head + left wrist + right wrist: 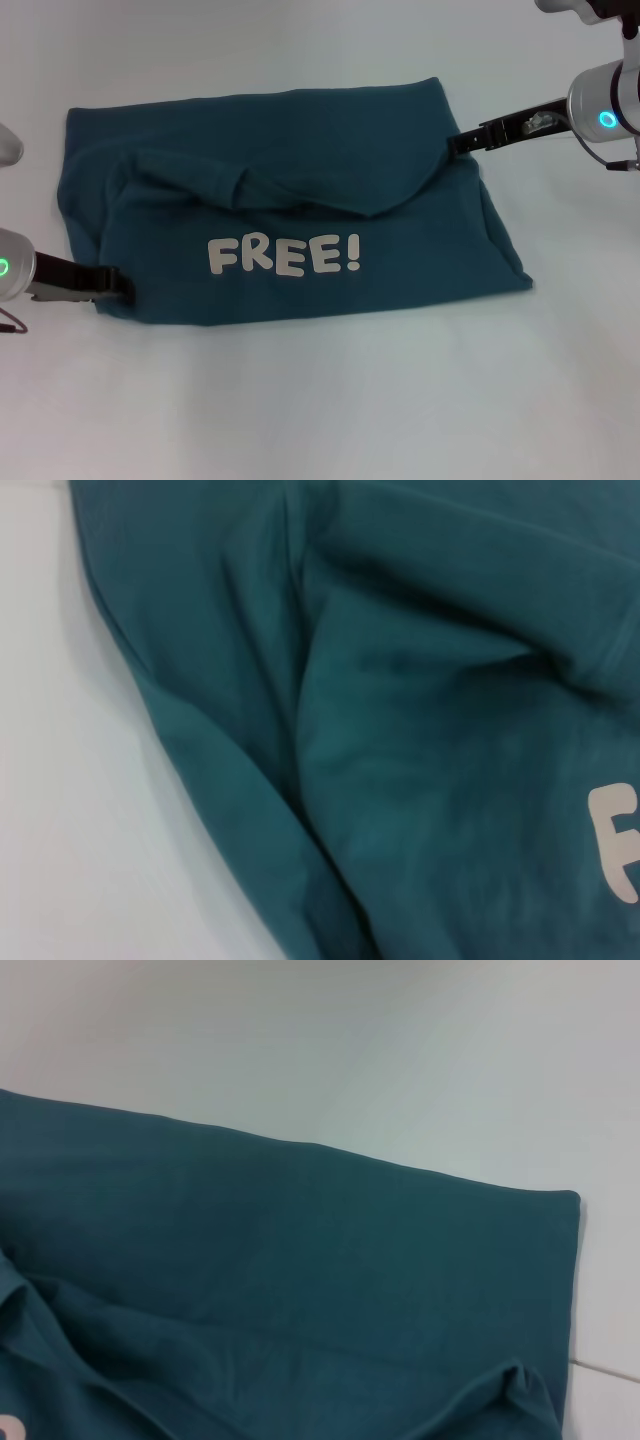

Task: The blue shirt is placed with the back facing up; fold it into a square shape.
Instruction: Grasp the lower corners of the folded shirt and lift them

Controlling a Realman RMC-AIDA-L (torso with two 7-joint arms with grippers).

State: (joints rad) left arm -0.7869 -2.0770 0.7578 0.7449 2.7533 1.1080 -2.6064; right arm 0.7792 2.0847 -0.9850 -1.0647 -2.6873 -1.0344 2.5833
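Note:
The blue shirt [300, 150] lies across the white table, its near part folded over so the white "FREE!" lettering [283, 256] faces up. My left gripper [120, 285] is at the shirt's near left corner, closing on the fabric of the folded layer. My right gripper [455, 142] is at the shirt's far right edge, open above the fabric. The left wrist view shows creased teal fabric [400, 730] and one white letter [615, 840]. The right wrist view shows the shirt's flat far edge [300, 1240] and a small fold [515, 1380].
The white table [320, 400] surrounds the shirt on all sides. The shirt's near right corner [520, 280] sticks out past the folded layer. No other objects show.

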